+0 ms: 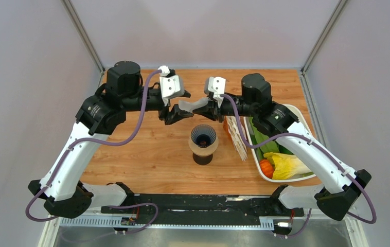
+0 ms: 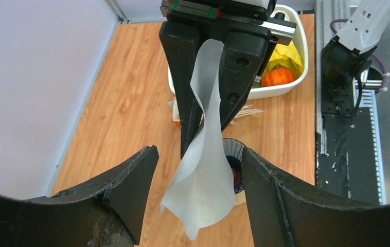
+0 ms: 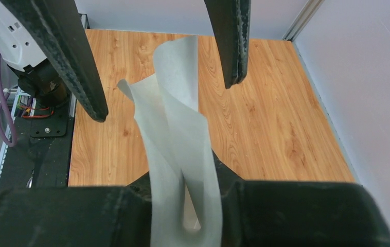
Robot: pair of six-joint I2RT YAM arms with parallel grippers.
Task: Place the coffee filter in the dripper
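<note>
The coffee filter (image 1: pixel 192 105) is a thin white sheet held in the air between my two grippers, above and behind the dripper. My right gripper (image 1: pixel 208 108) is shut on one end of it, as the right wrist view (image 3: pixel 182 188) shows. The filter (image 3: pixel 177 128) curls up from those jaws. My left gripper (image 1: pixel 181 114) is open, and its fingers stand either side of the filter's free end (image 2: pixel 203 185) without touching it. The navy dripper (image 1: pixel 204 136) stands upright on a tan ring (image 1: pixel 204 150). In the left wrist view the dripper (image 2: pixel 235 154) is mostly hidden behind the filter.
A white tub (image 1: pixel 303 119) of vegetables stands at the right. An upright stack of orange-edged filters (image 1: pixel 236 138) leans against its left side, close to the dripper. A black rail (image 1: pixel 198 203) runs along the near edge. Grey walls enclose the table on three sides.
</note>
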